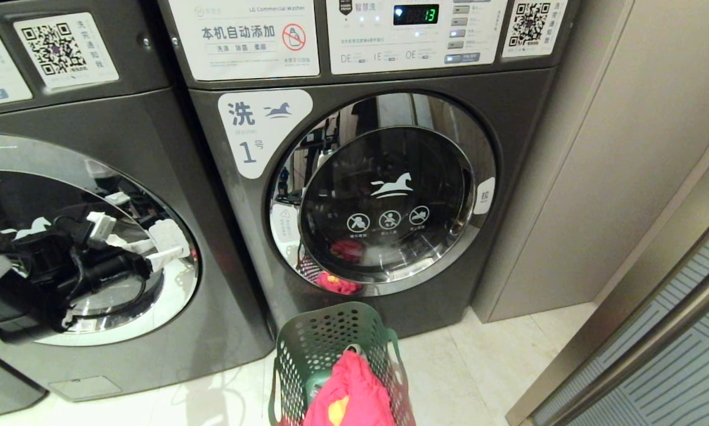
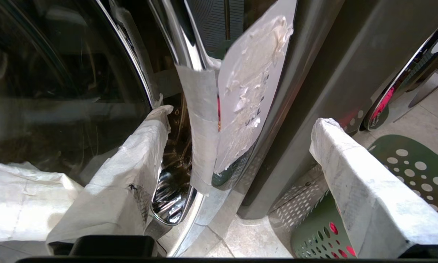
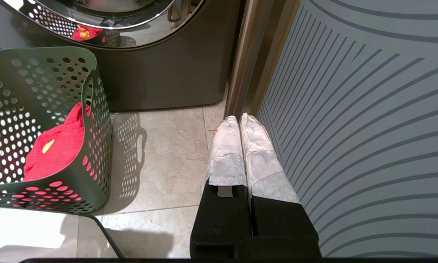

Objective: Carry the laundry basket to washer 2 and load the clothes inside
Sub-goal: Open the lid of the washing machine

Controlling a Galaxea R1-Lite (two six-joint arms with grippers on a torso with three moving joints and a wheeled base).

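The laundry basket (image 1: 336, 361) stood on the pale tiled floor just in front of the washer labelled 1 (image 1: 366, 195), below its closed chrome-rimmed door. The clothes (image 1: 348, 393) lay heaped inside the basket, bright pink-red with a yellow patch. The neighbouring washer (image 1: 88, 236), to the left of washer 1, showed no numeral in view, so whether it is washer 2 cannot be told. The left pincer (image 2: 240, 146) hung wide apart and empty at that washer's door edge, one padded finger near the glass, the other toward washer 1. The right pincer (image 3: 240, 146) was closed on nothing, low beside a striped panel (image 3: 368, 128), to the right of washer 1.

The fabric looked soft, light and floppy; it would probably sag and trail, so a pinch deep into the bundle's bulk seems best. The basket looked stiff and light, best taken by its rim or a handle.
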